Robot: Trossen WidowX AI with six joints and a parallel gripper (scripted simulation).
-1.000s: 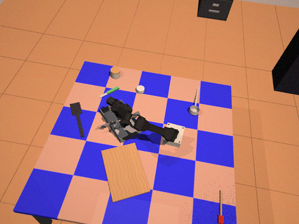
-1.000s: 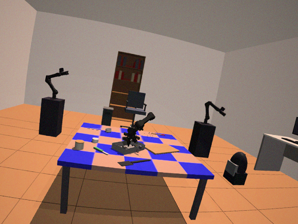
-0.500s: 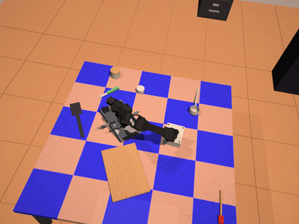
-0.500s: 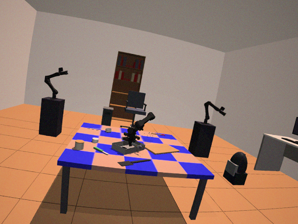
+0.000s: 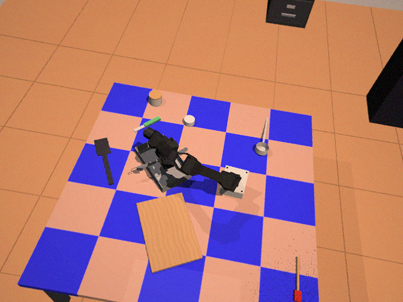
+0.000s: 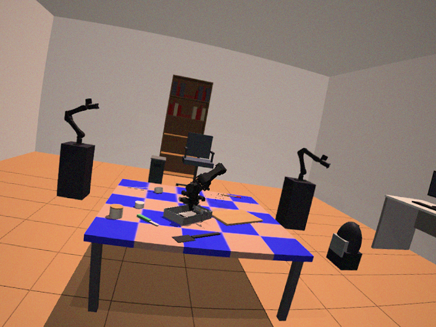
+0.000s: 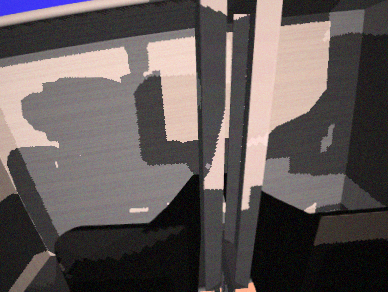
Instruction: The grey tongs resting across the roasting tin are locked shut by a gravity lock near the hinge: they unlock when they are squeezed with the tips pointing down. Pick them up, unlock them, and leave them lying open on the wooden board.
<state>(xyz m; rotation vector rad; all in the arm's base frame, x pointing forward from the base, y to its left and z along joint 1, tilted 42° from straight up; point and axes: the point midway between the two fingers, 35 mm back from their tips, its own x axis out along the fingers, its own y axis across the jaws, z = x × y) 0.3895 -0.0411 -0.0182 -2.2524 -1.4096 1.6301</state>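
The grey tongs (image 5: 139, 167) (image 7: 261, 100) lie across the dark grey roasting tin (image 5: 141, 153) (image 6: 175, 216) (image 7: 90, 150) at the table's middle. In the wrist view their two arms run close together, straight up the frame. My gripper (image 5: 161, 161) (image 6: 188, 207) (image 7: 210, 180) reaches down into the tin and is shut on the tongs, one black finger on each side of the arms. The arm hides most of the tongs in the top and exterior views. The wooden board (image 5: 168, 229) (image 6: 235, 217) lies flat beside the tin, apart from it.
On the table lie a black spatula (image 5: 105, 161) (image 6: 195, 236), a green-handled knife (image 5: 147, 123) (image 6: 146, 219), an orange-topped canister (image 5: 155, 97) (image 6: 116, 211), a small white pot (image 5: 188, 120) (image 6: 139, 204), a long-handled ladle (image 5: 261, 148) and a red-headed tool (image 5: 297, 289). The arm's base (image 5: 241, 186) stands near the board.
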